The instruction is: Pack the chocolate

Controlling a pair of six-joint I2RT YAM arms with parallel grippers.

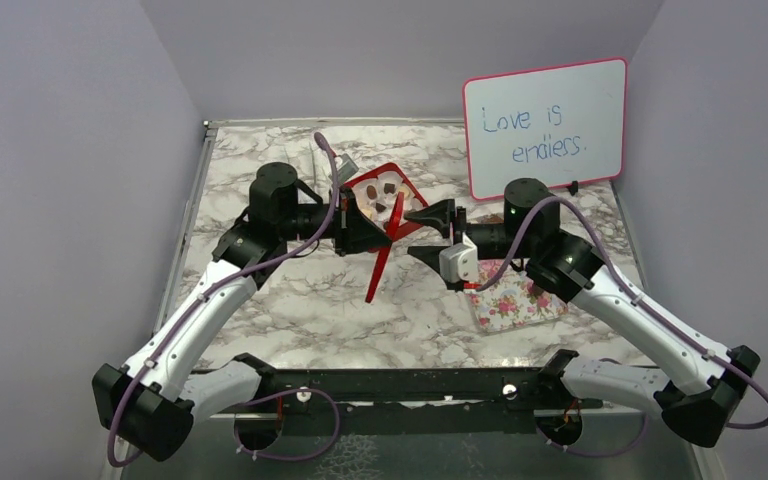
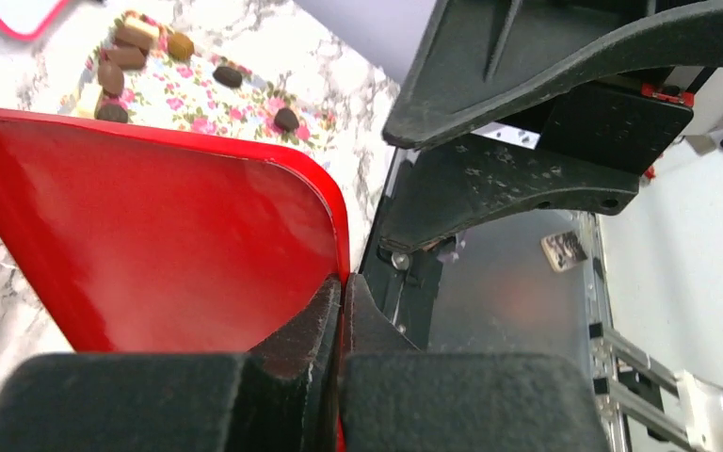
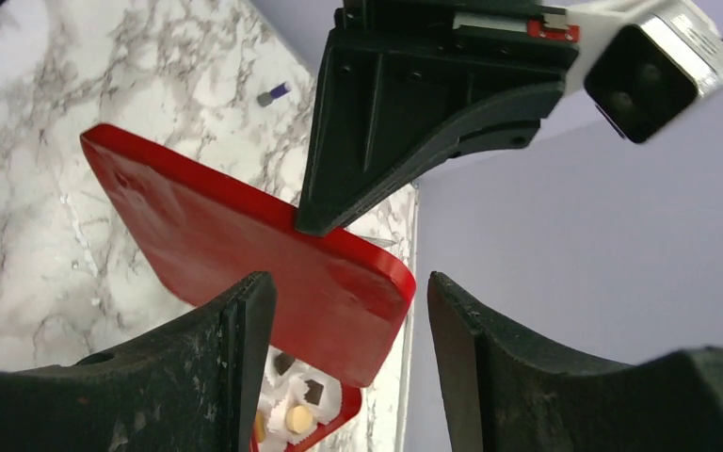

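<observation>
One whiteboard [image 1: 545, 125] reads "Love is endless."; left fingers [image 2: 294, 341] pinch lid [image 2: 151, 235].

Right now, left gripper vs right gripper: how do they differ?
The left gripper is shut; the right gripper is open. The left gripper pinches the red lid by its edge; the right gripper holds nothing. Shared: both are black and face each other at the lid.

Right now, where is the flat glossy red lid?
The lid is held on edge mid-table in the top view, pinched by the left gripper, in front of the red tray, beside the open right gripper.
</observation>
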